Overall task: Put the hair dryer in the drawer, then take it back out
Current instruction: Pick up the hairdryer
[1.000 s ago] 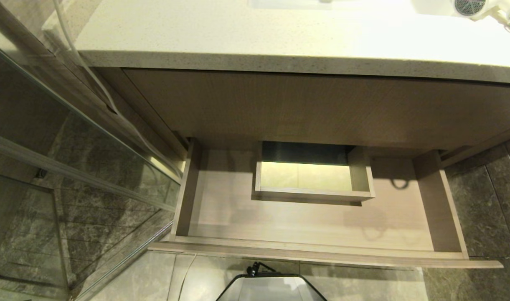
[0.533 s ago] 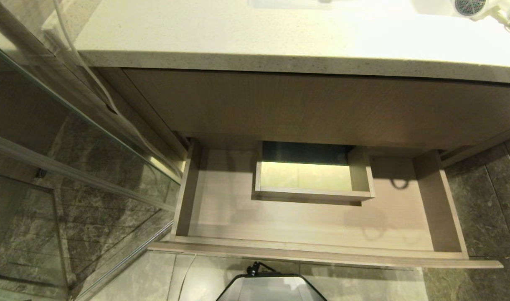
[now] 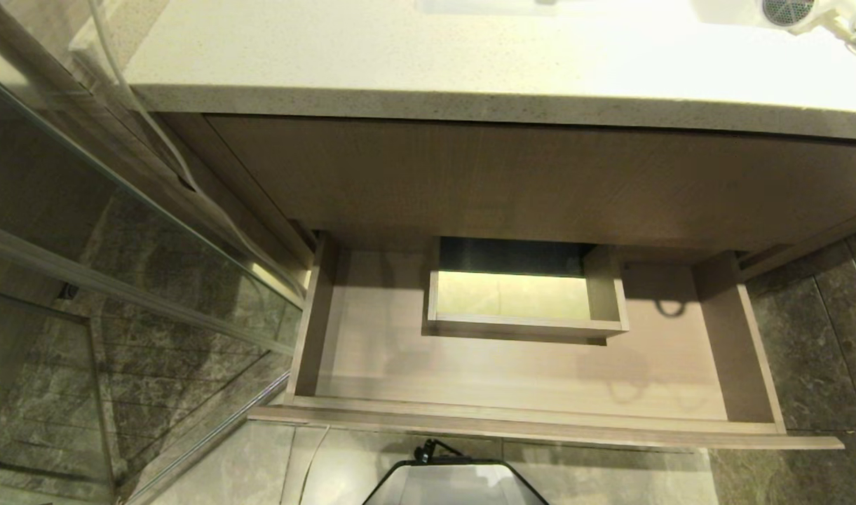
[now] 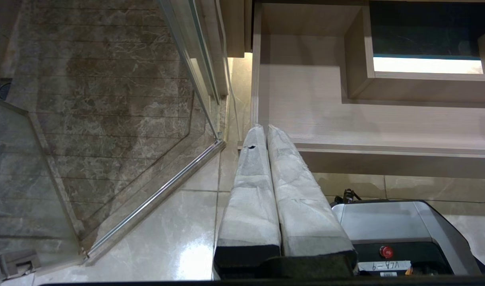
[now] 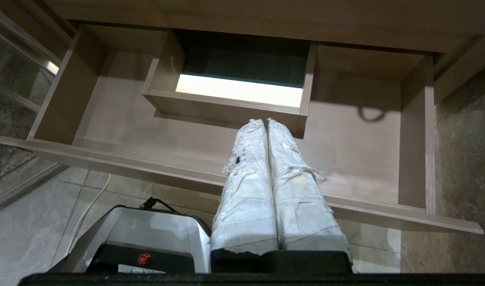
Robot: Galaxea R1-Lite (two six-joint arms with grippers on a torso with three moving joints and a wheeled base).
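Head camera looks steeply down on the open drawer [image 3: 371, 351] from above. Each wrist camera sits behind its closed fingers, facing the same drawer beyond the fingertips.

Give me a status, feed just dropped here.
Left gripper and right gripper shut, empty, parked. Hair dryer on countertop. Drawer open, nothing blocking it.

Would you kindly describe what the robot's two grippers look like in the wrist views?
Each gripper has two long, tapering fingers wrapped in white cloth-like tape, mounted on a black base. The left gripper has fairly neat wrapping with a small dark nick near one tip. The right gripper is more worn: frayed threads, a small dark hole and a yellowish stain. No cables or markings show on either.
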